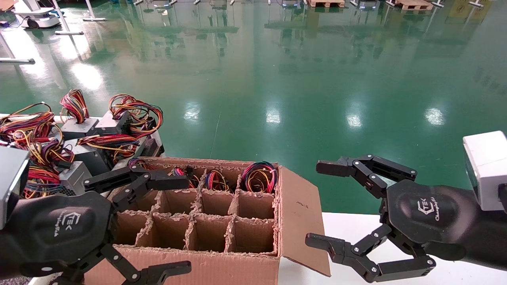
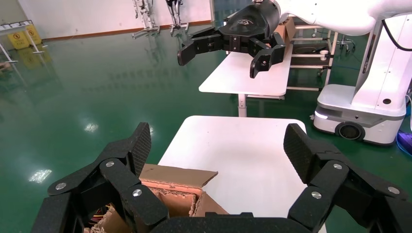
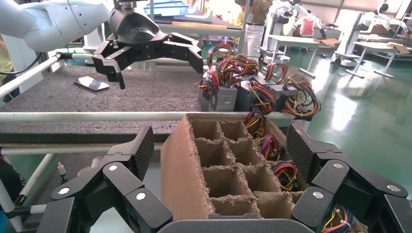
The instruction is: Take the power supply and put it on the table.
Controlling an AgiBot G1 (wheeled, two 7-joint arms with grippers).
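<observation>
Power supplies show as looped red, yellow, blue and black wire bundles (image 1: 259, 176) in the far row of the divided cardboard box (image 1: 222, 265); their metal bodies are hidden in the cells. Several more power supplies (image 1: 79, 128) are piled on the grey speckled table (image 3: 73, 94) past the box's left side. My left gripper (image 1: 184, 225) hangs open over the left part of the box and holds nothing. My right gripper (image 1: 317, 204) is open and empty, to the right of the box above the white tabletop. In the right wrist view the box's wire bundles (image 3: 286, 172) lie ahead of its open fingers (image 3: 141, 148).
The box stands on a smooth white tabletop (image 1: 356, 225) with one flap (image 1: 301, 213) hanging open on the right. A pale round rail (image 3: 73, 116) edges the grey table. A small flat object (image 3: 92, 83) lies on it. Green floor lies beyond.
</observation>
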